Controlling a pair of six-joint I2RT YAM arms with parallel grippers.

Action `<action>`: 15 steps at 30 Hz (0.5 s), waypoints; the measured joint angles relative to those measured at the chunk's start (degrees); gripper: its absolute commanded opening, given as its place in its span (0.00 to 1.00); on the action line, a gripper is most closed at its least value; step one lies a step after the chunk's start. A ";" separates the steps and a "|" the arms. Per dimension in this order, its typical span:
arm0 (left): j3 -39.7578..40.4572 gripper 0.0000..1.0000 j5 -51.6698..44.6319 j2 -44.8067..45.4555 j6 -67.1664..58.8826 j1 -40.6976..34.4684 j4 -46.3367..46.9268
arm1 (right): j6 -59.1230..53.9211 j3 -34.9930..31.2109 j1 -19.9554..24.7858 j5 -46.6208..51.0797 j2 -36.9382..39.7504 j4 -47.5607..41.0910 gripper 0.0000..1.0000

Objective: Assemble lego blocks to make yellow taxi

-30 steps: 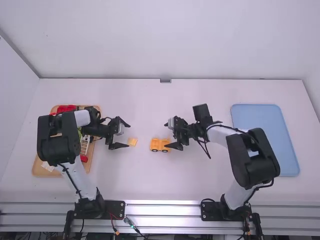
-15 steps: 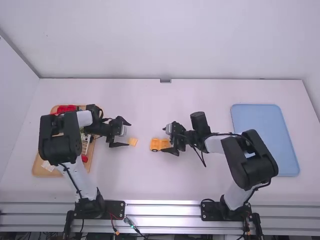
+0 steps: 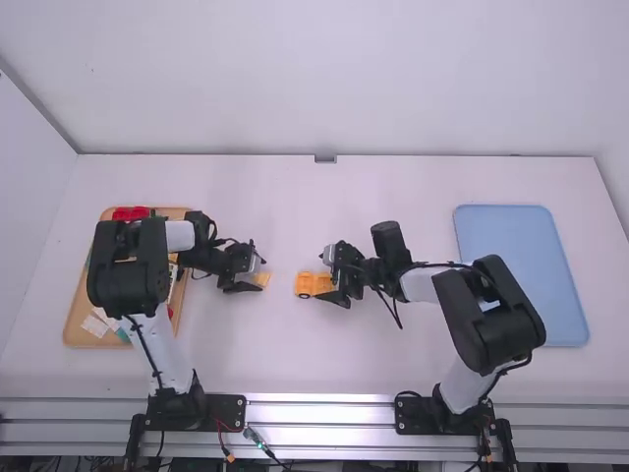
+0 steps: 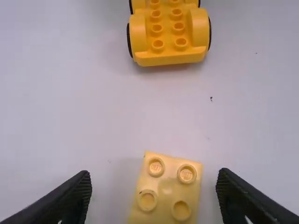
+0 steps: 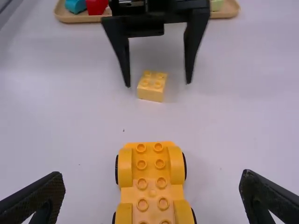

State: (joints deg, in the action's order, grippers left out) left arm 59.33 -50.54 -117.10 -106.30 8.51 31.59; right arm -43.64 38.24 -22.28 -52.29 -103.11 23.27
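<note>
Filling most of the high view: white table (image 3: 393, 364), with both arms standing at its near edge. Left arm (image 3: 128, 275) is reaching over the wooden tray and bending in toward the middle. Right arm (image 3: 488, 307) is angling inward from the other side.

Blue tray (image 3: 521, 275) is lying flat beyond the right arm, toward the table's right edge. Wooden tray (image 3: 71, 329) is sitting on the left, partly under the left arm, and is holding mixed parts, including red pieces (image 3: 130, 212) at its far end and a teal piece (image 5: 75, 5).

Left gripper (image 3: 261, 274) is holding its fingers apart, one at each side of the yellow block, with a gap on both sides. Right gripper (image 3: 322, 275) is also keeping its fingers apart, spanning the chassis's near end from the right arm's side; right wrist view is showing space between chassis and each fingertip.

Chassis (image 3: 307, 284) is standing upright on its black wheels (image 5: 185, 165), between the two grippers, studs facing up. It's lining up roughly with the yellow block, a stretch of table separating them.

Yellow block (image 4: 168, 200) is resting on the table, paler than the chassis, turning slightly off square, four studs (image 4: 148, 200) pointing up.
</note>
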 measured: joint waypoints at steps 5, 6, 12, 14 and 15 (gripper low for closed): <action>0.00 0.67 0.46 -0.68 0.04 0.07 0.46 | 0.17 0.00 0.00 0.04 0.00 0.04 0.99; 0.00 0.67 0.66 -0.70 0.07 0.04 0.48 | 0.22 0.00 0.00 0.02 0.00 0.02 0.99; -1.22 0.50 1.25 -0.70 0.26 0.11 -1.27 | 0.11 0.00 0.00 0.15 0.00 0.24 0.99; -1.22 0.48 1.29 -0.70 0.26 0.11 -1.31 | 0.07 0.00 0.00 0.15 0.00 0.22 0.99; -1.20 0.45 1.29 -0.70 0.26 0.11 -1.33 | 0.24 0.00 0.00 0.17 0.00 0.24 0.99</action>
State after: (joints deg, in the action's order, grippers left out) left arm 58.13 -49.25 -117.80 -106.04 8.62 30.26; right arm -43.40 38.24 -22.28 -52.12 -103.11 23.51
